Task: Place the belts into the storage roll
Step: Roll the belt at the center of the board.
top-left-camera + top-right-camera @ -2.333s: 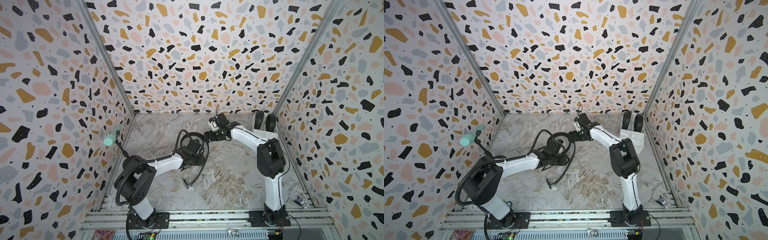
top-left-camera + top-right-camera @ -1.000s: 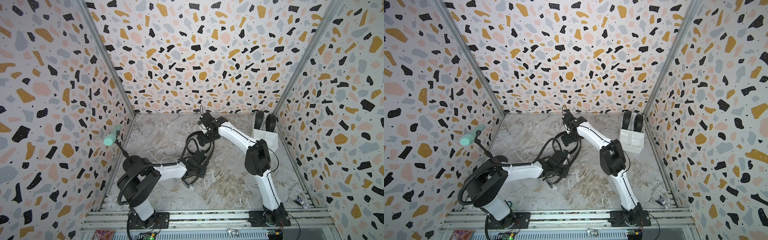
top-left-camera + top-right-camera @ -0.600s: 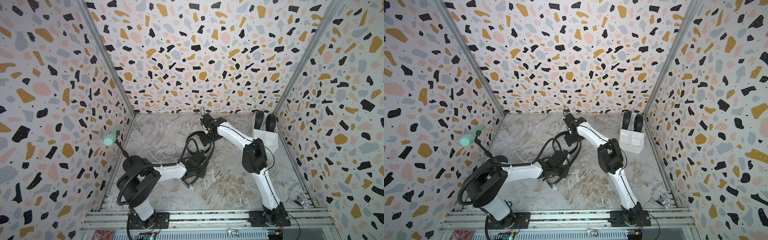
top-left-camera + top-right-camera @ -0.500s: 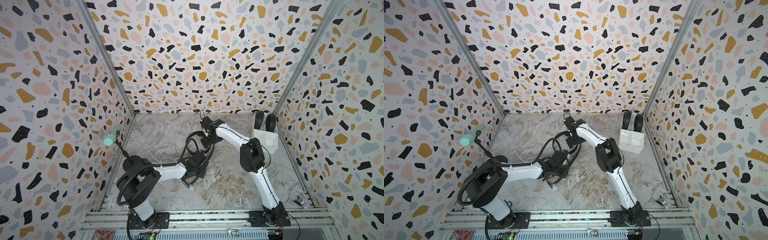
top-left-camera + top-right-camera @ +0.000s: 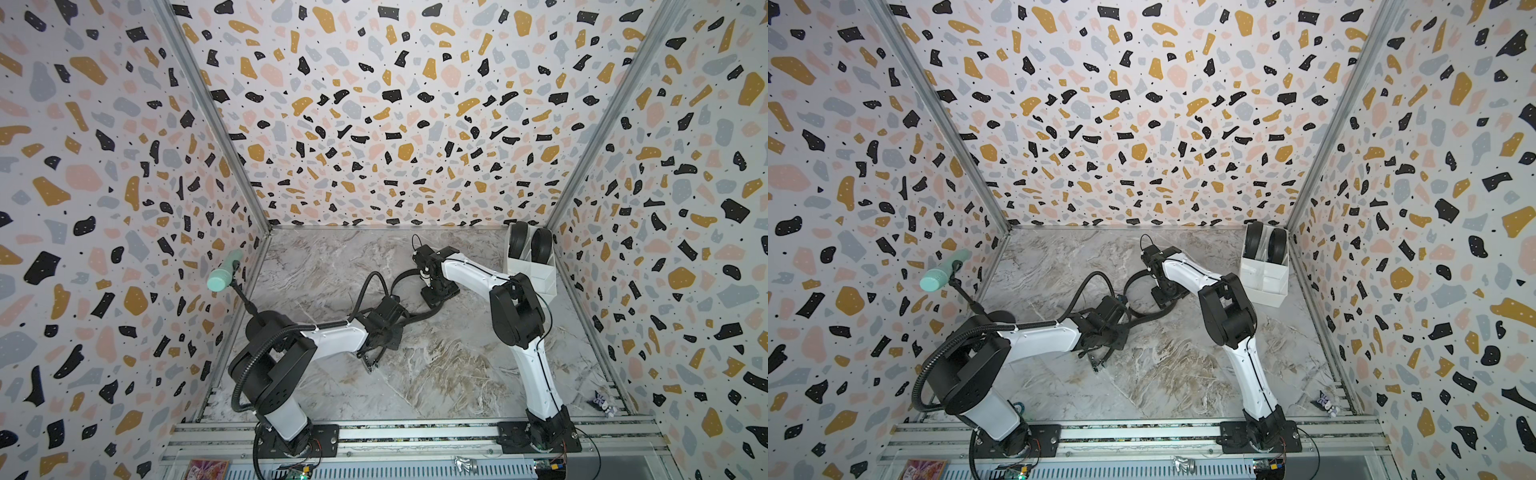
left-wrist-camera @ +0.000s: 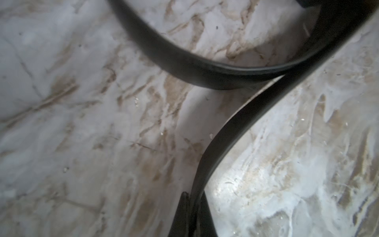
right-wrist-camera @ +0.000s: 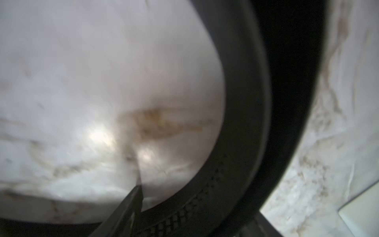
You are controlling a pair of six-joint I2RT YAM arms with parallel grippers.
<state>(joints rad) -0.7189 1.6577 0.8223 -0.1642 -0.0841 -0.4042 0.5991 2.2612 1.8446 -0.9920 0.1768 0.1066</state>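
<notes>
The loose belt (image 5: 417,316) lies on the marbled counter (image 5: 436,374) between the two arms, curling up into an open loop; the left pincer (image 6: 191,205) is clamped shut on it, the strap curving out from between its fingers in the left wrist view. The right pincer (image 5: 439,293) is pressed down at the loop's far side; its jaws look part way apart about the strap, but whether they bite it cannot be told. The storage roll (image 5: 536,276), a white plastic box, stands well apart in the back corner, with two coiled belts (image 5: 519,241) upright in its far cells.

The strap is matt black, thin and flat; the right wrist view shows a dotted, stitch-like pattern along one edge (image 7: 205,197). It is probably light, limp along its length yet springy enough to hold a curve, so it will likely uncoil if let go. Its smooth face may slide in a loose grip; pinching across the flat faces near an end, then winding tight, seems soundest.
</notes>
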